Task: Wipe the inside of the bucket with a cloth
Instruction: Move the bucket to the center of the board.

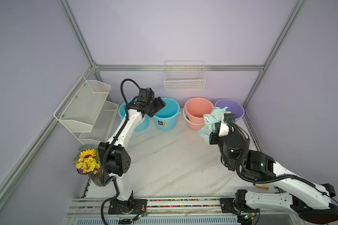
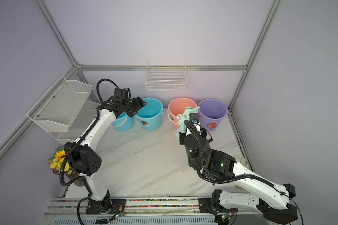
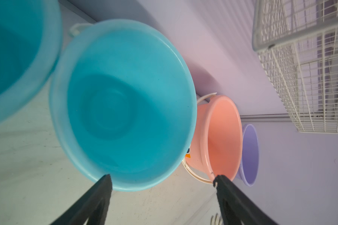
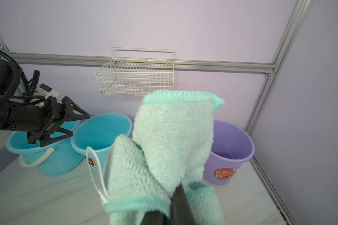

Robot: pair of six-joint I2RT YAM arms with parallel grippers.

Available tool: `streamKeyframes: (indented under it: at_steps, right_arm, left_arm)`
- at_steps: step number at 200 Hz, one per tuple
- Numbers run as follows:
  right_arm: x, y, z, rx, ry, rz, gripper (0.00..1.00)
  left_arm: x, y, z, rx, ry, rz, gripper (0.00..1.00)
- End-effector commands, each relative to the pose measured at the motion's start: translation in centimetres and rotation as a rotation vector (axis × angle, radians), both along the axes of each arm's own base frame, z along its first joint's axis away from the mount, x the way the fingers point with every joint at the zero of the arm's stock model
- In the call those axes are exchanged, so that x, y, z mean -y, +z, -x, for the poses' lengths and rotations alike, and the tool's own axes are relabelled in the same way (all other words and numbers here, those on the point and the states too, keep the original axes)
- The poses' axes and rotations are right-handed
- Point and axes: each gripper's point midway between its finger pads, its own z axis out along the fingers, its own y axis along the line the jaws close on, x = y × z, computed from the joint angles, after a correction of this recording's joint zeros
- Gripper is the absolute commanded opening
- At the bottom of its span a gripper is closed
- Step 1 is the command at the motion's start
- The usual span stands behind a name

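Note:
Four buckets stand along the back wall: two blue ones [image 1: 123, 114] [image 1: 167, 115], a pink one [image 1: 195, 109] and a purple one [image 1: 232, 109]. The mint-green cloth [image 1: 211, 121] hangs in front of the pink bucket, with my right gripper [image 4: 180, 187] shut on it. In the right wrist view the cloth [image 4: 174, 136] hides the pink bucket. My left gripper [image 1: 158, 108] hovers open over the rim of the inner blue bucket [image 3: 125, 97], with nothing between its fingers [image 3: 105, 185]. That bucket's inside looks bare.
A white wire basket [image 1: 184, 81] hangs on the back wall above the buckets. A mesh shelf [image 1: 86, 109] leans at the left wall, with a vase of yellow flowers [image 1: 88, 161] in front of it. A white glove [image 2: 240, 158] lies near the right edge.

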Motion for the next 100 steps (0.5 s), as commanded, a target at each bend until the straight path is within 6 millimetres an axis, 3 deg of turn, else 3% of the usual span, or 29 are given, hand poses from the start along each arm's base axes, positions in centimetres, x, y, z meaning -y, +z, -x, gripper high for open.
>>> streamKeyframes:
  at_steps: [1,51,100]
  right_arm:
    - [1.9,1.6,0.6,0.029,-0.044,-0.021,0.0]
    - [2.4,1.2,0.8,0.014,-0.043,-0.024,0.0]
    - [2.3,1.0,0.8,-0.001,-0.04,-0.018,0.0]
  left_arm:
    - [4.4,2.8,-0.7,0.097,-0.044,0.107,0.82]
    - [10.7,1.2,-1.7,0.098,-0.081,0.213,0.73]
    - [14.5,-1.8,-2.7,0.06,-0.099,0.273,0.62]
